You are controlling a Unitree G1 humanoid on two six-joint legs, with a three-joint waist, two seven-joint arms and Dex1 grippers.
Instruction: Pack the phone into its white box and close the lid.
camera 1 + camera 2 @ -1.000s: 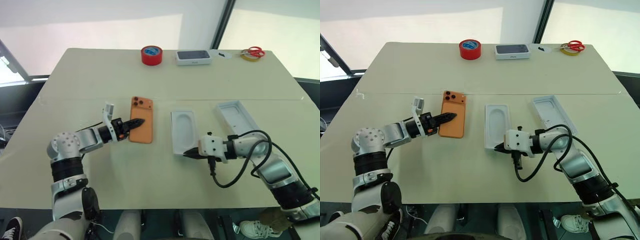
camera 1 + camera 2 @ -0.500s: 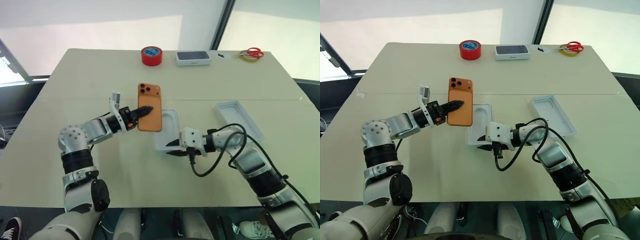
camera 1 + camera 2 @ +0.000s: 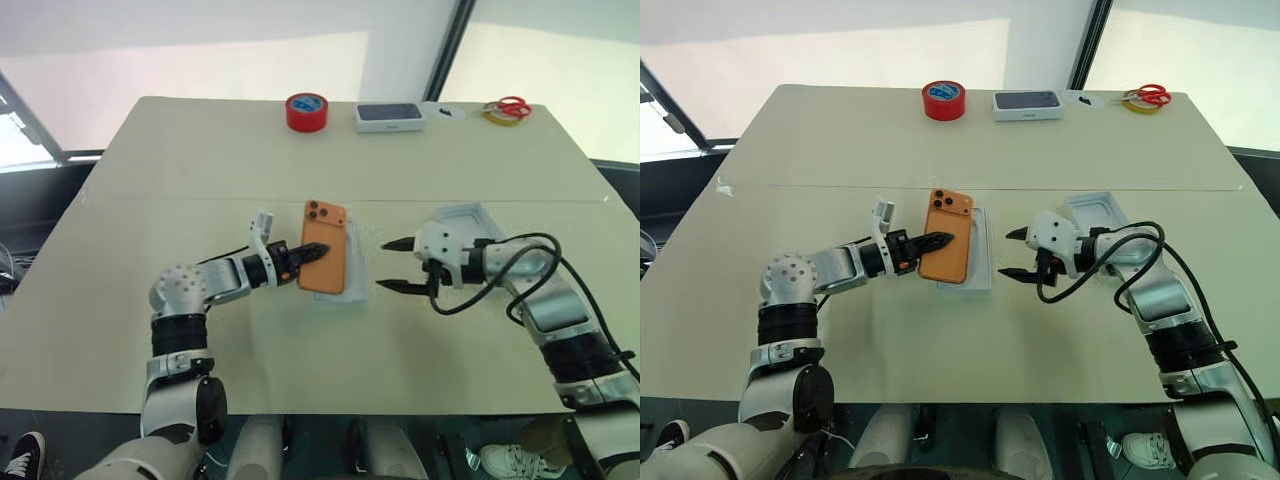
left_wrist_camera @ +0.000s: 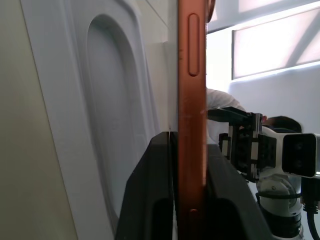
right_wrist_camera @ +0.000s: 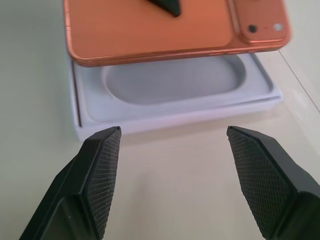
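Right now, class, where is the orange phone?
In the left eye view the phone is mid-table, pinched by the left gripper over the white tray with the oval recess, left of the open right gripper.

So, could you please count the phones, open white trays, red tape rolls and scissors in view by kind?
Orange phone: 1
Open white trays: 2
Red tape roll: 1
Scissors: 1
Total: 5
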